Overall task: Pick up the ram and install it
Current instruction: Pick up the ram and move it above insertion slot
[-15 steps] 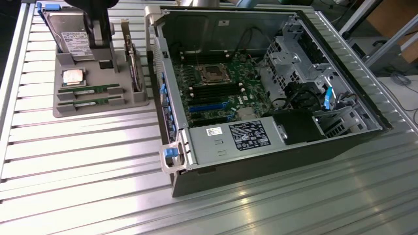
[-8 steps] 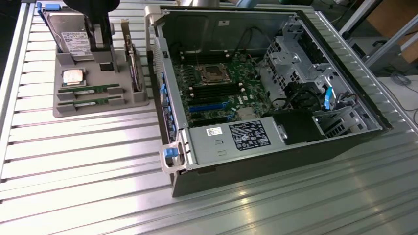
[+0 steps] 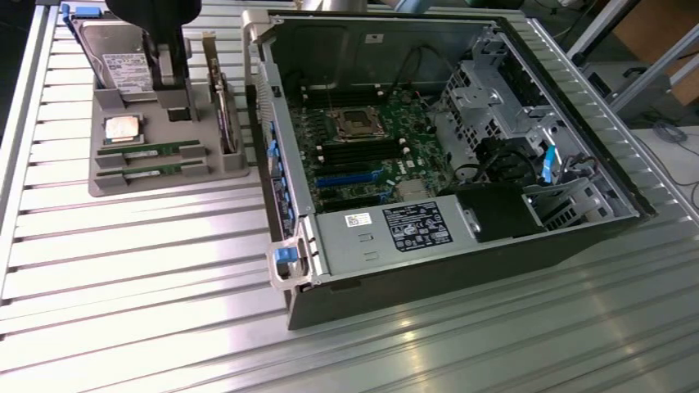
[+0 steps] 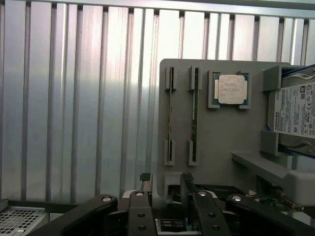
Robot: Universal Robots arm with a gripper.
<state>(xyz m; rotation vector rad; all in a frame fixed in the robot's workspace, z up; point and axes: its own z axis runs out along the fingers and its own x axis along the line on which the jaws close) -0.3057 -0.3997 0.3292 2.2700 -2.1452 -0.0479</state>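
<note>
Two ram sticks stand on edge in slots of the grey holder tray (image 3: 131, 184): one ram (image 3: 147, 151) (image 4: 194, 115) lies nearer the processor, the other ram (image 3: 153, 169) (image 4: 170, 115) beside it. My gripper (image 3: 169, 78) (image 4: 167, 216) hangs over the tray's far part, next to the hard drive (image 3: 118, 70), a short way from both sticks. Its black fingers (image 4: 140, 211) stand apart and hold nothing. The open computer case (image 3: 286, 270) is at the exterior view's right, with the motherboard's black memory slots (image 3: 349, 153) beside the processor socket (image 3: 358, 123).
On the tray also sit a square silver processor chip (image 3: 123, 128) (image 4: 231, 89) and an upright card (image 3: 225, 110). The hard drive (image 4: 298, 108) has a white label. A power supply (image 3: 410, 229) fills the case's near end, with drive cages (image 3: 492, 90) and cables inside. The table is ribbed aluminium (image 3: 142, 278).
</note>
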